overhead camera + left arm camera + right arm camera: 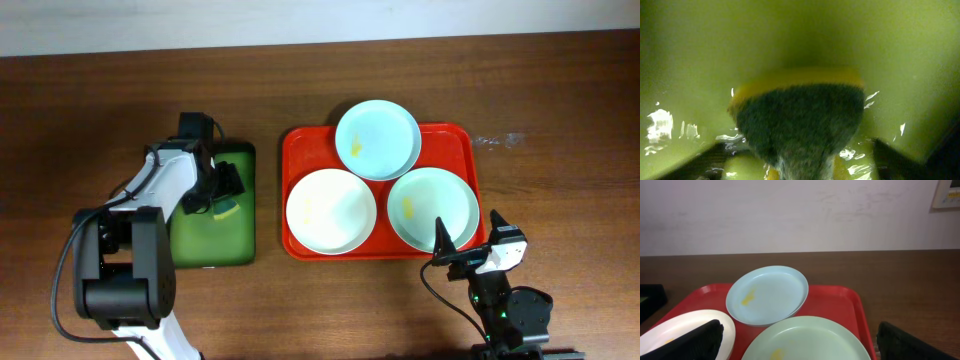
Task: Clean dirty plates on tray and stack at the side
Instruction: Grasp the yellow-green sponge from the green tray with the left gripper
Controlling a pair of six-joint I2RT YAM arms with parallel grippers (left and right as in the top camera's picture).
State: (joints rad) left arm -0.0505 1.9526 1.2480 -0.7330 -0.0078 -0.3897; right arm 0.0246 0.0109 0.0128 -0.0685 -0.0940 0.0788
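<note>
Overhead, left gripper (222, 195) low over green tray (215, 245), fingers spread apart around a sponge (800, 120) (yellow back, dark face). Right gripper (467, 232) gaping, empty, beside red tray (300, 140) bearing three plates (331, 210).

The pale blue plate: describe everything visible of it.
The pale blue plate is round, shallow, smooth and plastic-looking, right way up at the far middle of the red tray, its far edge overhanging the rim. A small yellow smear sits left of centre. Its near edge meets the white plate and the mint plate; nothing else touches it.
</note>
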